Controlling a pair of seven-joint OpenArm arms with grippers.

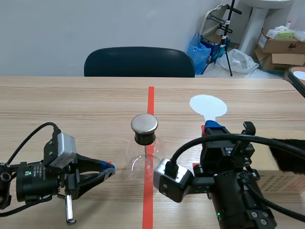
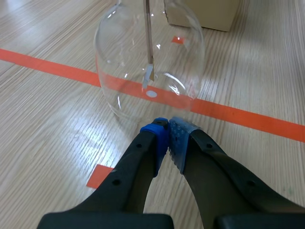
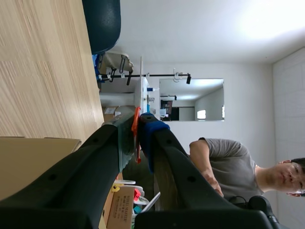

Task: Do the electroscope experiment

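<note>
Nearby: flask (image 2: 147, 71), cardboard box (image 2: 205, 12), white paddle (image 1: 208, 106).

The pale wooden table (image 1: 71, 100) ran away toward a plain light-grey wall (image 1: 95, 24); a dark chair (image 1: 139, 62) stood at its far edge; an orange-red tape line (image 1: 151, 102) crossed the boards. In the far corner stood a blue bag (image 1: 198, 47), a black tripod (image 1: 228, 33), a white plastic bag (image 1: 244, 59) and stacked cardboard boxes (image 1: 279, 47); the right wrist view caught a brightly lit white ceiling (image 3: 228, 28) and a person in a grey shirt (image 3: 224, 162).
</note>
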